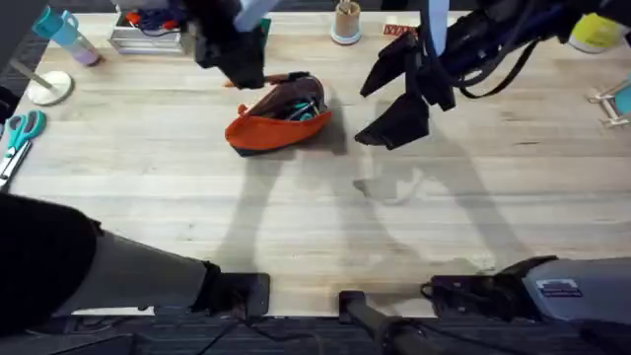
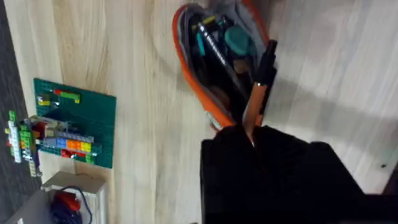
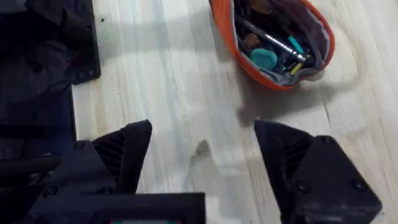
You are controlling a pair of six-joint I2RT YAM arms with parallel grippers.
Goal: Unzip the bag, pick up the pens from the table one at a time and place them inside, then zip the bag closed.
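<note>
Item 1: bag (image 1: 278,123), unzipped, mid-table (image 1: 148,187). L gripper (image 2: 252,134) above its far end, clamped on orange pen (image 2: 255,106), tip angled in. R gripper (image 3: 202,155) beside bag, fingers wide, nothing held.

No text, label or number was legible anywhere; a red card (image 1: 398,31) bore unreadable marks.

The bag (image 1: 278,119) lies unzipped mid-table with its mouth wide, though the left gripper (image 1: 237,61) hangs just behind it, an orange pen (image 2: 254,106) in its fingers leaning over the opening. The right gripper (image 1: 394,99), jaws spread, stands beside the bag. The table (image 1: 325,227) in front is bare, and scissors (image 1: 20,133) lie at its left edge.
</note>
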